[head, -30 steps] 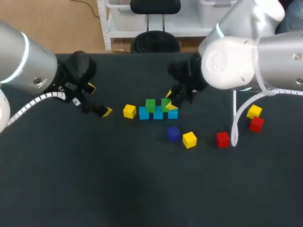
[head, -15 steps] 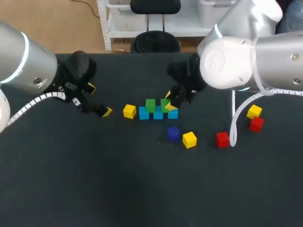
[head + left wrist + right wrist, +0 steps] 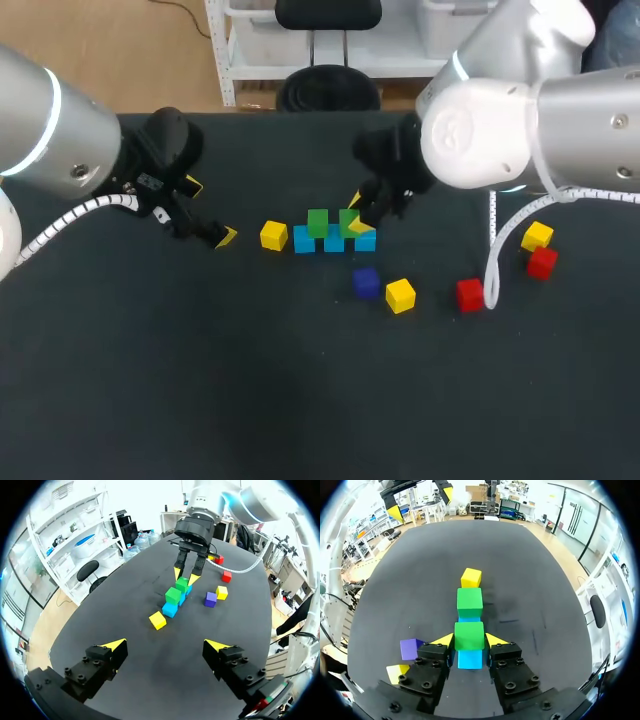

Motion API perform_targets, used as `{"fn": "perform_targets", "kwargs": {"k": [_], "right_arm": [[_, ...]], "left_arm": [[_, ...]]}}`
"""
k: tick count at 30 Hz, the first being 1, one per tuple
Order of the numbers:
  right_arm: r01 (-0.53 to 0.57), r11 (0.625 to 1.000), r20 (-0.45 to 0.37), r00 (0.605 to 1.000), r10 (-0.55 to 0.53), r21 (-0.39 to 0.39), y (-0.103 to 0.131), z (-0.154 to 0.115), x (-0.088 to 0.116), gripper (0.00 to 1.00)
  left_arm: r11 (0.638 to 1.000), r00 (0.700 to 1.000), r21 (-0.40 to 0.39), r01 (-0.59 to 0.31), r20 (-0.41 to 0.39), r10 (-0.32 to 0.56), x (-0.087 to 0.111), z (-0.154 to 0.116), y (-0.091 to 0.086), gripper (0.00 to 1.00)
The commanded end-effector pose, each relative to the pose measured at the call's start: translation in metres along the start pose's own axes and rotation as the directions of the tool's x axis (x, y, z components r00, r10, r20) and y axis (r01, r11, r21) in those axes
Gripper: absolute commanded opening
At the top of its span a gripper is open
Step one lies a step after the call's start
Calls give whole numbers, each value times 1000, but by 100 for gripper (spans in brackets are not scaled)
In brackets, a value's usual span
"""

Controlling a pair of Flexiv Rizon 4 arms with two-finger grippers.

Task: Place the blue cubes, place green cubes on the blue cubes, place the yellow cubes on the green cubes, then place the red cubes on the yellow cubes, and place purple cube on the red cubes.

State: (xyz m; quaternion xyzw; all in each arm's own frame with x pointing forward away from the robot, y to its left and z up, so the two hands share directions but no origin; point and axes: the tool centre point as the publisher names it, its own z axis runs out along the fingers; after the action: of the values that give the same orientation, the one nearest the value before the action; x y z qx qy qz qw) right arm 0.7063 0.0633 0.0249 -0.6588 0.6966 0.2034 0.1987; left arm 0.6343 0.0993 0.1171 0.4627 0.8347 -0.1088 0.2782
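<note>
While the left hand [image 3: 165, 645] hovers over the left side of the dark counter [image 3: 150, 400], fingers apart and holding nothing, the right hand [image 3: 469, 640] is clamped on a green cube [image 3: 469, 632] atop the blue cubes [image 3: 305, 241] mid-counter. A purple cube [image 3: 366, 283], yellow cubes [image 3: 400, 295] and red cubes [image 3: 470, 294] lie scattered about.

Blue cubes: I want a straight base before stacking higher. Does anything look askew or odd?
Nothing stands out. The blue cubes lie in one straight row, and both green cubes sit square on top, neither of them tilted.
</note>
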Motion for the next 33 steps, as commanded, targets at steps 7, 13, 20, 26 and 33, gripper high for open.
{"fn": "perform_targets", "kwargs": {"k": [7, 13, 20, 26, 33], "right_arm": [[-3, 1000, -4, 1000, 3, -5, -1, 1, -1, 0], [-4, 1000, -10, 1000, 4, -3, -2, 2, 0, 0], [-6, 1000, -12, 1000, 6, -4, -3, 3, 0, 20], [-8, 1000, -14, 1000, 8, -1, -3, 3, 0, 26], [-9, 1000, -20, 1000, 10, 6, -5, 3, 0, 48]], "left_arm": [[1000, 1000, 3, -2, 5, 2, 1, 0, 1, 100], [1000, 1000, 3, -2, 5, 2, 1, 0, 1, 100], [1000, 1000, 3, -2, 5, 2, 1, 0, 1, 100], [1000, 1000, 3, -2, 5, 2, 1, 0, 1, 100], [1000, 1000, 3, -2, 5, 2, 1, 0, 1, 100]]}}
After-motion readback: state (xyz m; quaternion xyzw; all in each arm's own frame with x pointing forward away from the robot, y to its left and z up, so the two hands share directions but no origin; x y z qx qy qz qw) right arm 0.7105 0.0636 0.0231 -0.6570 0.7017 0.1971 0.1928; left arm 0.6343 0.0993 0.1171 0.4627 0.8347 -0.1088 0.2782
